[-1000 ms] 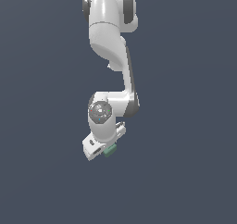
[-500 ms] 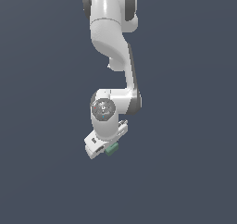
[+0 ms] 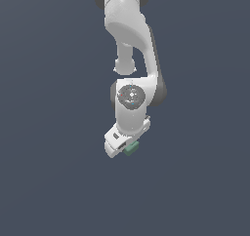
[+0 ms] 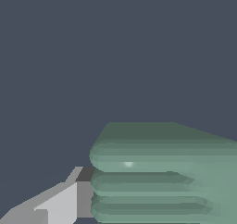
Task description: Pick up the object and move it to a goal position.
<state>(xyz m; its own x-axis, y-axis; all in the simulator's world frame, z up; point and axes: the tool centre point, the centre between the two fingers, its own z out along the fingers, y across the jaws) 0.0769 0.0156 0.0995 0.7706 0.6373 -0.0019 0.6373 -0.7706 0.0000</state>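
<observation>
In the wrist view the block (image 4: 166,177) is seen close up, muted green, filling much of the frame beside a pale grey finger (image 4: 55,204) of the pincer. Its near face is ribbed: rounded ridges are stacked with grooves between, all running parallel across the face, so the grooved face is turned toward the wrist camera. A smooth, darker green face is seen above the ridges. A long axis cannot be told, as the block is cut off by the frame edge.

In the exterior view the block (image 3: 130,149) is seen as a small green shape held at the tip of the white pincer (image 3: 122,147), on the side toward the exterior view's right. The pincer is closed onto the block, with the block carried in mid-air against the plain dark background. The pincer is tilted, pointing down and toward the exterior view's left. Above it the arm (image 3: 129,45) is seen rising out of frame.
</observation>
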